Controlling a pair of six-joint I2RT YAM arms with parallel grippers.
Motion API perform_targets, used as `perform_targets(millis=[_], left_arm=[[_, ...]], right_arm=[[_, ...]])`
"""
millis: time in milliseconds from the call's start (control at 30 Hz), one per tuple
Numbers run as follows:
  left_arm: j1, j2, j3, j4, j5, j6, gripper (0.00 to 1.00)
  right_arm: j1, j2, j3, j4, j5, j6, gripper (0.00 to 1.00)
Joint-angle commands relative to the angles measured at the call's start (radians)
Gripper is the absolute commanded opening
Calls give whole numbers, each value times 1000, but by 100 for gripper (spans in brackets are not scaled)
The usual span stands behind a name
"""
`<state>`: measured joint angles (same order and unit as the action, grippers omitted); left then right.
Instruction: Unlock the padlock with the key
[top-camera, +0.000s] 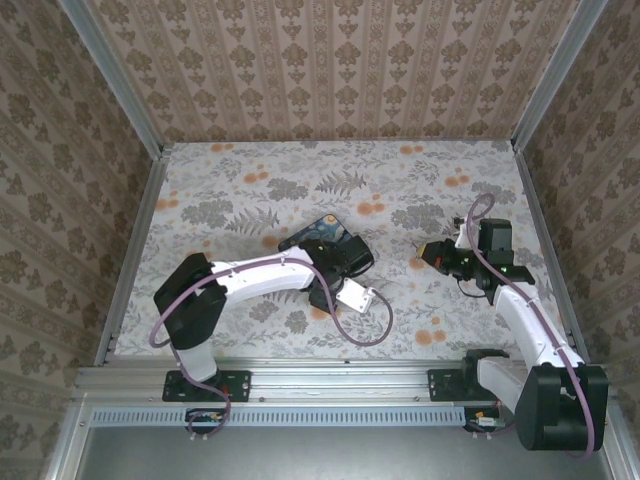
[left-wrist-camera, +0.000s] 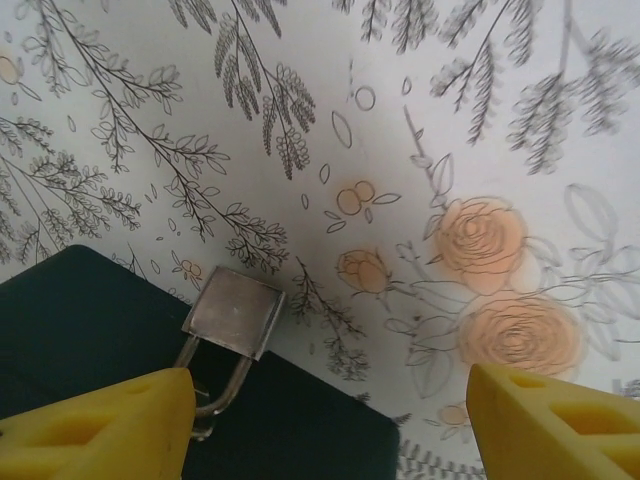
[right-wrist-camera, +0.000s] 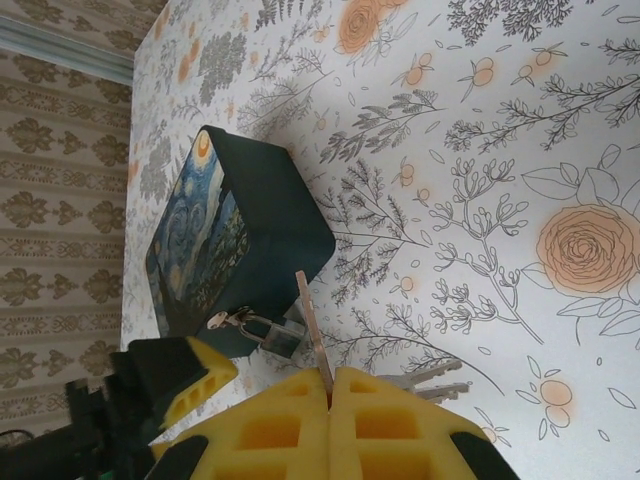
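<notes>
Padlock (left-wrist-camera: 235, 315): small metal block hanging at the clasp, about midway along one side of the dark blue tin (left-wrist-camera: 90, 340). In the left wrist view it sits at about 8 o'clock from centre. Its shackle (left-wrist-camera: 218, 385) runs back toward 7 o'clock, over the tin's edge. The shackle is hooked through the clasp there.

Handling, as a judgement:
- The padlock looks rigid, light and smooth-sided, so it is likely to skid or swing on its shackle when pushed.
- The best hold is across the two flat faces of the body, leaving the keyhole end free.
- The key (right-wrist-camera: 312, 325) is a thin stiff sliver and could twist between soft pads if it meets the lock off-line.

Left pincer (left-wrist-camera: 330, 400): spread wide and holding nothing. The padlock lies ahead of it, between the two yellow fingers, and appears to touch neither. The shackle passes just beside the finger at 7 o'clock.

Right pincer (right-wrist-camera: 330, 385): closed tight on the key. The blade pokes out at 12 o'clock, with its tip still well away from the padlock and tin. Spare keys (right-wrist-camera: 432, 378) stick out at 3 o'clock.
</notes>
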<state>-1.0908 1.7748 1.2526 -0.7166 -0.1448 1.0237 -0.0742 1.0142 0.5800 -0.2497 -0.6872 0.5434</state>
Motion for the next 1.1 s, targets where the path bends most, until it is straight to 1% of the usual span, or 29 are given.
perform_targets(millis=[0,133,267,300,433,500,633,800,1000,1067], left_arm=[[4,23,18,67,-72,116,73],[6,79,49,47,-86,155,73],[14,120,68,62,-97,182,73],[15,132,79,60,-100,185,72],[25,176,127,14,-108,194,61],[31,190,148,-18,-112,195,58],[43,199,163,-62,-116,203,58],[52,200,156,-79,-129,210,56],[52,223,139,-43,-158,241,50],[52,234,135,-38,-177,252,44]], right_arm=[[-2,-25,-18,54,-39,37,0],[-2,-16,-20,78,-54,51,0],[-3,-7,-30,120,-75,80,0],[-3,-5,-29,122,-78,83,0],[-2,-11,-25,110,-84,80,0],[-1,-14,-21,98,-83,69,0],[-2,-16,-23,69,-68,40,0],[-1,-12,-28,87,-72,47,0],[-1,3,-22,99,-85,50,0],[-1,1,-20,98,-88,50,0]])
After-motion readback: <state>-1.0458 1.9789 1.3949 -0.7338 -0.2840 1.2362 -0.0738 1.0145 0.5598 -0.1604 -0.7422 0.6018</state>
